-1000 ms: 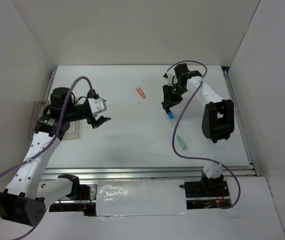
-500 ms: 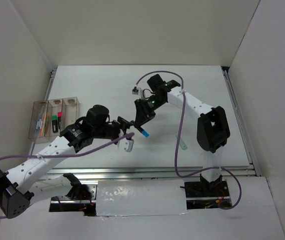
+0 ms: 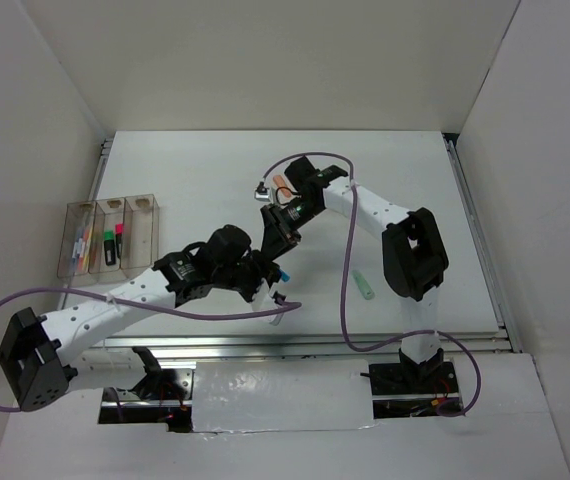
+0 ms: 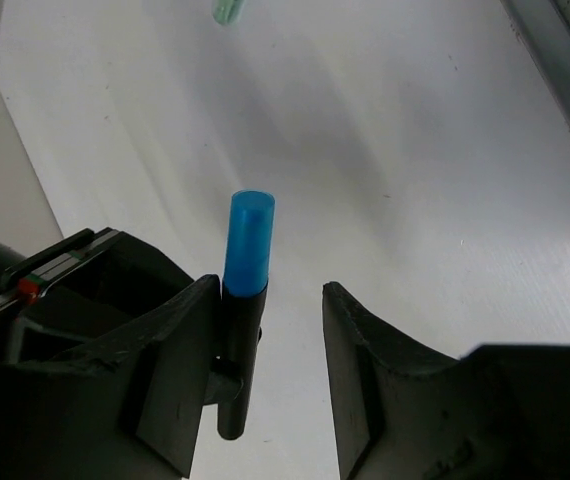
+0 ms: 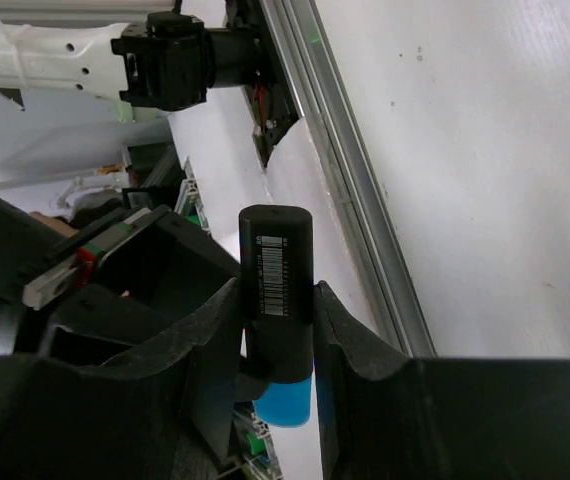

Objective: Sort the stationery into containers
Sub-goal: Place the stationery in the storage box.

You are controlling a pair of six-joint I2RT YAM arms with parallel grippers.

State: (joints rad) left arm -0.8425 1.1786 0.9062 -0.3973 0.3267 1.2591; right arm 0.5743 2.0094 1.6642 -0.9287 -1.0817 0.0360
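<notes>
Barrel of the blue-black highlighter [image 5: 276, 262] is sitting clamped in my right gripper [image 5: 275, 300], jaws pressing both sides. Only the right wrist view is showing the white barcode label on the black barrel, with the blue cap poking out below the jaws. My left gripper [image 4: 270, 300] is closing, about half open. The left wrist view is showing the barrel resting against one finger [image 4: 190, 330] with a clear gap to the other, and the blue cap pointing away over the white table [image 4: 415, 150]. Farther off, a bit of the mint green highlighter [image 4: 227, 10] is peeking in at the top edge. The top view is showing what the wrists are missing: both grippers meeting near mid-table and the mint green highlighter lying well apart to the right. The containers [image 3: 110, 235] are sitting at the left edge, with coloured items in the two leftmost bins. The orange stub [image 3: 281, 183] is lying farther back, just beside my right arm.
</notes>
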